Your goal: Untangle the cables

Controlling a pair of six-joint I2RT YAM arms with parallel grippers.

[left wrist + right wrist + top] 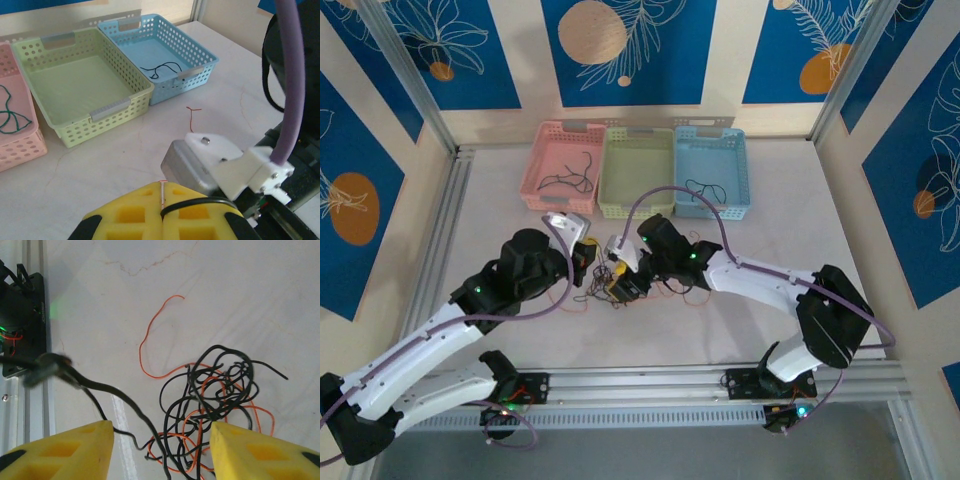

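A tangle of black and orange-red cables [215,400] lies on the white table, between the two arms [650,288]. My right gripper [160,445] hangs open right over it, its yellow fingers [90,447] standing on either side of the tangle's near part. One black cable [115,395] curves from the upper left down between those fingers. My left gripper [163,185] is shut, pinching a thin orange-red cable [163,192] and a black cable [197,202] at its tips. From above, the left gripper [588,250] sits just left of the right gripper [622,286].
Three baskets stand at the back: pink [538,170] holding a dark cable, green [638,205], blue [740,170] holding a black cable [160,67]. The right arm's silver wrist camera [192,165] is very close ahead of my left fingers. An aluminium rail [720,378] runs along the near edge.
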